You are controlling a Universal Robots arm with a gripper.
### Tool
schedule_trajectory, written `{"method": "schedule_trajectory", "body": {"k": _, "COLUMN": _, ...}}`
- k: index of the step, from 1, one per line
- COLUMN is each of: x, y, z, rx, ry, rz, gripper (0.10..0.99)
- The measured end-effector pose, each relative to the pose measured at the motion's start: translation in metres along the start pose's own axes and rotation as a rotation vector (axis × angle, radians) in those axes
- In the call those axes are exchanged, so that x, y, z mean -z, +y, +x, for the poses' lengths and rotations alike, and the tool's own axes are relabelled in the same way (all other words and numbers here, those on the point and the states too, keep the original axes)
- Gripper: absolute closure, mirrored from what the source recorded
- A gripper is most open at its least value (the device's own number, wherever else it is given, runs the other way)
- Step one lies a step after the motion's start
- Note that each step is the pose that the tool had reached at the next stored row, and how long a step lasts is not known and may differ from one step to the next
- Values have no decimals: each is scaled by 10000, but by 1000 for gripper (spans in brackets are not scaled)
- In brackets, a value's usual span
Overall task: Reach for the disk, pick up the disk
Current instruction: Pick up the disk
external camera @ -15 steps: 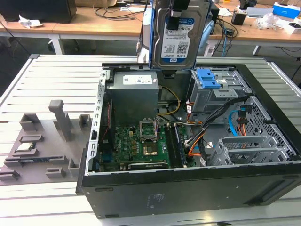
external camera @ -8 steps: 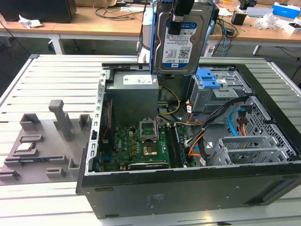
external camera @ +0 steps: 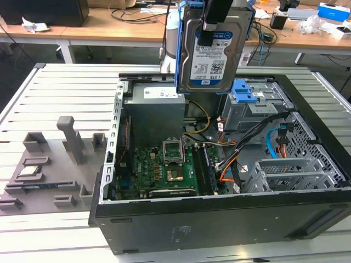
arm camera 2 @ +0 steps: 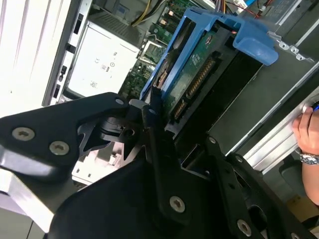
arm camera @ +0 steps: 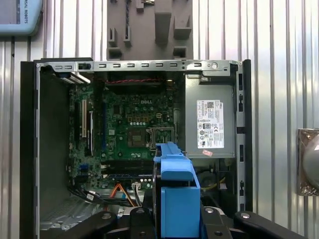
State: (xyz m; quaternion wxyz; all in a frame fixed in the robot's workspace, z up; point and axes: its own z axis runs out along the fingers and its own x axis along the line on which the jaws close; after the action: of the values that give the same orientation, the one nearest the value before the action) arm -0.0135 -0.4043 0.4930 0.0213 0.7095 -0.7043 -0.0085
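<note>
The disk [external camera: 211, 55] bears a blue-and-white barcode label [external camera: 215, 64]; the power supply box [arm camera: 209, 94] a white label [arm camera: 210, 124].

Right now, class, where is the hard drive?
In the exterior view the hard drive hangs upright in the claw, lifted above the open computer case, over its middle.

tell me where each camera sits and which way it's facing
Exterior view: off the arm, above one side of the open computer case, looking down and across at the raised disk held by the gripper.
Second wrist view: on the arm, close behind the gripper, looking along the disk's circuit-board side; a hand shows at the edge.
First wrist view: on the arm, looking straight down into the case, the disk's blue bracket in front.
All three share the disk and the motherboard.
</note>
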Motion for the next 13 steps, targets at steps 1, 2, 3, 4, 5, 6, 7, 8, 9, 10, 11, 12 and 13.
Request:
{"method": "schedule_trajectory", "body": {"k": 1, "x": -1, "y": 0, "z": 32, "rx": 0, "ry": 1, "rz": 0, "gripper": 725}}
{"method": "schedule_trajectory", "body": {"k": 2, "x": -1, "y": 1, "z": 60, "rx": -1, "ry": 1, "rz": 0, "gripper": 725}}
{"method": "schedule_trajectory", "body": {"k": 3, "x": -2, "y": 1, "z": 74, "rx": -1, "ry": 1, "rz": 0, "gripper": 725}}
{"method": "schedule_trajectory", "body": {"k": 4, "x": -2, "y": 1, "z": 94, "rx": -1, "ry": 1, "rz": 0, "gripper": 725}}
{"method": "schedule_trajectory", "body": {"k": 5, "x": -4, "y": 1, "z": 140, "rx": -1, "ry": 1, "rz": 0, "gripper": 725}}
{"method": "schedule_trajectory", "body": {"k": 6, "x": -4, "y": 1, "z": 168, "rx": 0, "ry": 1, "rz": 0, "gripper": 725}}
{"method": "schedule_trajectory", "body": {"k": 7, "x": -5, "y": 1, "z": 203, "rx": -1, "ry": 1, "rz": 0, "gripper": 725}}
{"method": "schedule_trajectory", "body": {"k": 8, "x": -6, "y": 2, "z": 224, "rx": -1, "ry": 1, "rz": 0, "gripper": 725}}
{"method": "schedule_trajectory", "body": {"k": 9, "x": -7, "y": 2, "z": 239, "rx": -1, "ry": 0, "rz": 0, "gripper": 725}}
{"method": "schedule_trajectory", "body": {"k": 10, "x": -7, "y": 2, "z": 258, "rx": 0, "ry": 1, "rz": 0, "gripper": 725}}
{"method": "schedule_trajectory", "body": {"k": 11, "x": -8, "y": 2, "z": 276, "rx": -1, "ry": 1, "rz": 0, "gripper": 725}}
{"method": "schedule_trajectory", "body": {"k": 12, "x": -8, "y": 2, "z": 288, "rx": -1, "ry": 0, "rz": 0, "gripper": 725}}
{"method": "schedule_trajectory", "body": {"k": 13, "x": -8, "y": 2, "z": 302, "rx": 0, "ry": 1, "rz": 0, "gripper": 725}}
